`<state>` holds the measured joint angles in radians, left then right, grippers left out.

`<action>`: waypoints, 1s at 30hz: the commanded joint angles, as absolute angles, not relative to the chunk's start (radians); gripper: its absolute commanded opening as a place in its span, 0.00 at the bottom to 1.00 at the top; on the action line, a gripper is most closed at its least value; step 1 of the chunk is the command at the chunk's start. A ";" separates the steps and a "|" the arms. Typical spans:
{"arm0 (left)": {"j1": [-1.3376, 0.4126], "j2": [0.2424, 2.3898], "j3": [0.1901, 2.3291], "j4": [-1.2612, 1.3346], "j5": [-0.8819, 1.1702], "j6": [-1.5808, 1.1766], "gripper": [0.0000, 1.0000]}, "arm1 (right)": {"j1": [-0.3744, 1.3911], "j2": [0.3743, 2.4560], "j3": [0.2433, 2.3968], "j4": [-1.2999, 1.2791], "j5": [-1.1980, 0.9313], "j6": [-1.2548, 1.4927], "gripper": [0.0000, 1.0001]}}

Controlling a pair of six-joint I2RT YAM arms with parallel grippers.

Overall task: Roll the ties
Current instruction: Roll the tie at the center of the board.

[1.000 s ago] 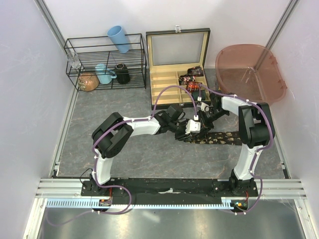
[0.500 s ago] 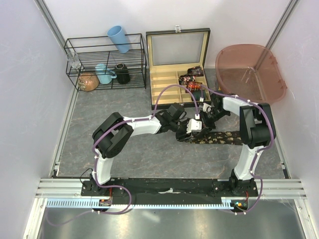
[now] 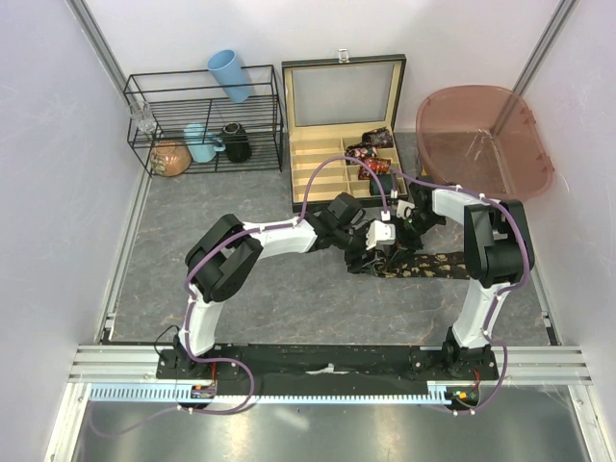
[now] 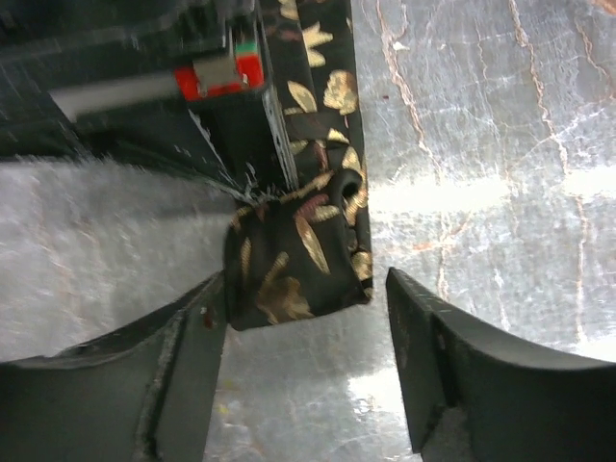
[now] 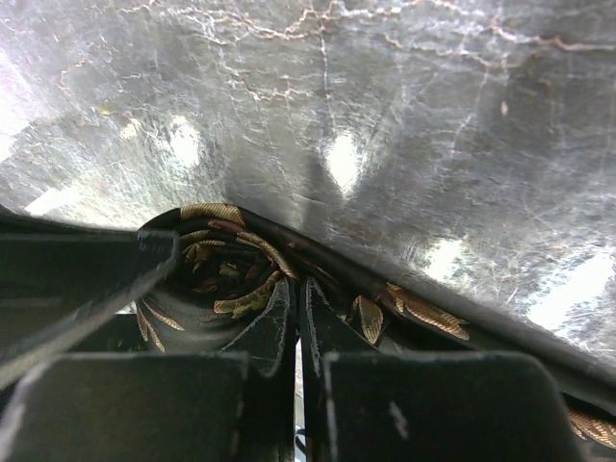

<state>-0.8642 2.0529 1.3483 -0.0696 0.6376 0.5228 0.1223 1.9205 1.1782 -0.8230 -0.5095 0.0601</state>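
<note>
A dark tie with tan leaf prints [image 3: 423, 266] lies flat on the grey table, its left end curled into a small coil [image 4: 294, 265]. My left gripper [image 3: 363, 248] is open, and its fingers [image 4: 188, 351] straddle that coil, with the left finger touching it. My right gripper [image 3: 390, 239] is shut, its fingertips pinching the tie at the right edge of the coil. Its body with a red label [image 4: 217, 72] shows above the coil in the left wrist view. Several rolled ties [image 3: 373, 154] sit in the wooden box.
An open wooden box [image 3: 316, 173] with compartments stands behind the grippers. A wire rack [image 3: 202, 120] at back left holds mugs, a glass and a blue cup. A pink tub [image 3: 481, 135] sits at back right.
My left gripper has moved right and back, closing in on the right gripper and the coil. The tie's flat part has become shorter at its left end.
</note>
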 commanded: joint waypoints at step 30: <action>-0.862 2.114 1.321 0.094 0.632 0.230 0.24 | 0.161 1.965 1.175 -0.646 -0.328 0.038 0.00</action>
<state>-0.8524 2.1494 1.3670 0.0715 0.6598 0.1452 0.1310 1.8957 1.1545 -0.7937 -0.4889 0.0601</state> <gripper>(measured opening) 0.383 0.007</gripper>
